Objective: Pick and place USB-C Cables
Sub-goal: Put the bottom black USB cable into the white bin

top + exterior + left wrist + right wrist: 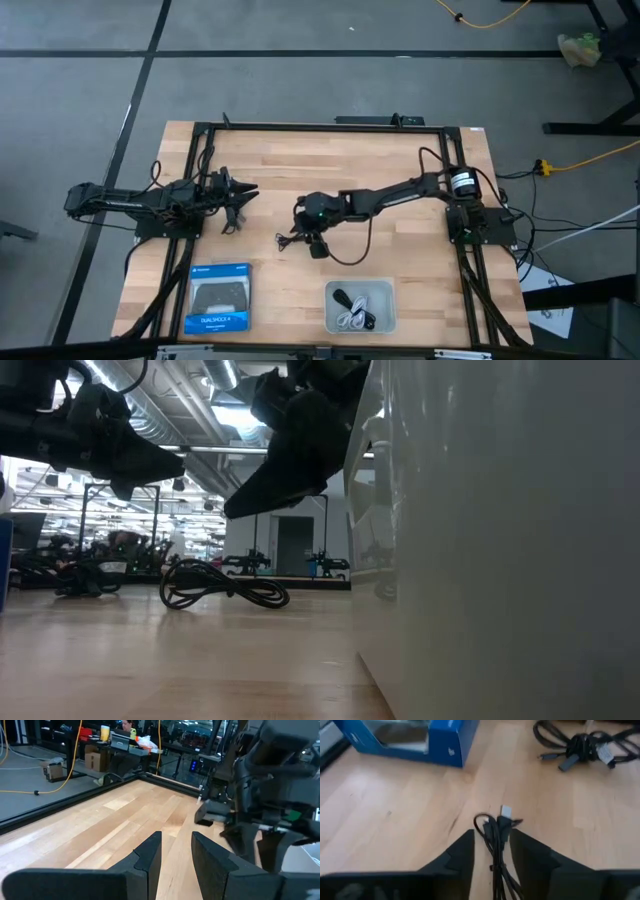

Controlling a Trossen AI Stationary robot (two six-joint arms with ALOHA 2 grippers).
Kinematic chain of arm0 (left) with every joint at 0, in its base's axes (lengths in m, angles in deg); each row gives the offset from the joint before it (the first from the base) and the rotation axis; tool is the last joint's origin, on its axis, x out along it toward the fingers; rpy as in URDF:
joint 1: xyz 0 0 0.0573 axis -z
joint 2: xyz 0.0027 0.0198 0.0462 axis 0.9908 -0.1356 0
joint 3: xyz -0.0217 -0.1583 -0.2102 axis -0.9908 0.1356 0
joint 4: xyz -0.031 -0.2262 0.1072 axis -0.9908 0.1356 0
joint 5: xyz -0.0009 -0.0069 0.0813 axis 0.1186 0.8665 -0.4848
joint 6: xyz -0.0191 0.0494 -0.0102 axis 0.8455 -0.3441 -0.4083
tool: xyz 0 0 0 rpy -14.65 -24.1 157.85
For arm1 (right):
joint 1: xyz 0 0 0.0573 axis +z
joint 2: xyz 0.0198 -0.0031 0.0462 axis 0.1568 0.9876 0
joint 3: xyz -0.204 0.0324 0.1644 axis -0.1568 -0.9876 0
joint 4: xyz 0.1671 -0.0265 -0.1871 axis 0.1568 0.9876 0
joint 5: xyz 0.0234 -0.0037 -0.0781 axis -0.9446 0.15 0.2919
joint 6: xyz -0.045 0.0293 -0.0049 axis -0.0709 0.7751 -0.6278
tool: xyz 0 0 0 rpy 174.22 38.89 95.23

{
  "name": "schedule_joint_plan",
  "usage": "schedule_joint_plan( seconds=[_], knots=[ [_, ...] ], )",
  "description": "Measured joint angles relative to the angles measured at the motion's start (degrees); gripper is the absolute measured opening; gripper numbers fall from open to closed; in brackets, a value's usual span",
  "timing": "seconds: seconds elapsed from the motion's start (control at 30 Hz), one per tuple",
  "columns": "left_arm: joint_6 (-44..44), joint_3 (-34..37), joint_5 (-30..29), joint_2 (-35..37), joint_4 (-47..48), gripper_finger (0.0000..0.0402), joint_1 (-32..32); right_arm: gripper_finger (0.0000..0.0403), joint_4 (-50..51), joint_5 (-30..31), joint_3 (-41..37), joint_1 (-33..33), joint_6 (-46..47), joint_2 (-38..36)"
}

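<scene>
My right gripper (pixel 318 244) reaches out over the middle of the table and is part open above a black USB-C cable (pixel 495 840). A second black cable bundle (pixel 288 240) lies loose on the wood just left of it, and also shows in the right wrist view (pixel 580 744) and the low view (pixel 222 586). The clear tray (pixel 386 290) at the near edge holds a black coil (pixel 343 297) and a whitish coil (pixel 352 319). My left gripper (pixel 238 200) hangs open over the table's left part, touching nothing. My right gripper has the black cable below its two fingers (pixel 457 852), the strands running lengthwise under the gap. The cable's plug end (pixel 506 812) and a small loop (pixel 481 820) show past the fingertips. The fingers slant down from above, and the gripper stands above the wood in the low view.
A blue boxed controller (pixel 218 297) lies at the near left, left of the tray. In the low view the tray's pale wall (pixel 500 540) fills the right half. Black frame rails (pixel 300 127) border the table. Bare wood lies between the two arms.
</scene>
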Motion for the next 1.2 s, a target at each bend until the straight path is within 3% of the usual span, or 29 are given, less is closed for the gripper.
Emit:
schedule_joint_plan(
  seconds=[0.3,0.5,0.67,0.9,1.07,1.2],
  knots=[
    [0.06,0.00,0.00,0.00,0.00,0.0099,0.00,0.0196,-2.08,0.42,0.00,-0.95,-0.34,4.37],
    [0.08,0.01,0.00,0.00,0.00,0.0099,0.00,0.0200,0.46,0.00,0.00,-3.45,-0.22,6.35],
    [0.12,0.00,0.00,0.00,0.06,0.0099,-0.01,0.0200,0.99,-4.47,0.02,-4.04,1.51,7.44],
    [0.15,0.00,0.00,0.00,0.15,0.0099,-0.01,0.0199,5.25,-3.83,0.09,-4.04,1.48,7.44],
    [0.16,0.00,0.01,0.00,0.17,0.0099,0.00,0.0171,7.90,0.70,0.26,-3.89,1.43,7.18],
    [0.19,0.01,0.02,0.00,0.20,0.0099,-0.01,0.0104,7.48,1.45,0.20,-4.27,1.52,7.22]
  ],
)
